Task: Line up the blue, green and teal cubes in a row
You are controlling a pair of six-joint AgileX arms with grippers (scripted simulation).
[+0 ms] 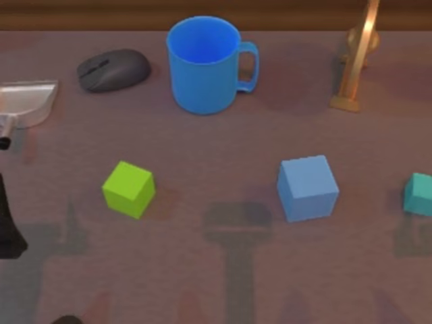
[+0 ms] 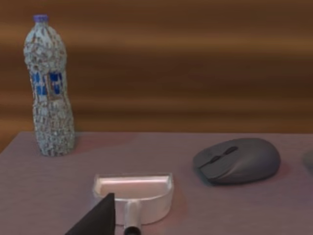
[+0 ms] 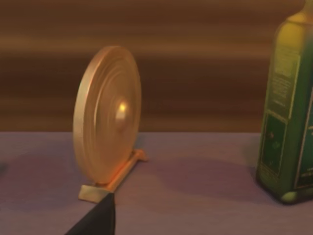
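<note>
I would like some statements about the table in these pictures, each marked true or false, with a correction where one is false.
1. The green cube lies left of the light blue cube in the top view. True.
2. The teal cube stands on top of the light blue cube. False: it sits on the table at the right edge, apart from it.
3. The blue mug stands upright with its handle toward the right. True.
4. The computer mouse is inside the mug. False: it lies on the table to the mug's left.
5. One gripper holds the green cube. False: no gripper touches any cube.
</note>
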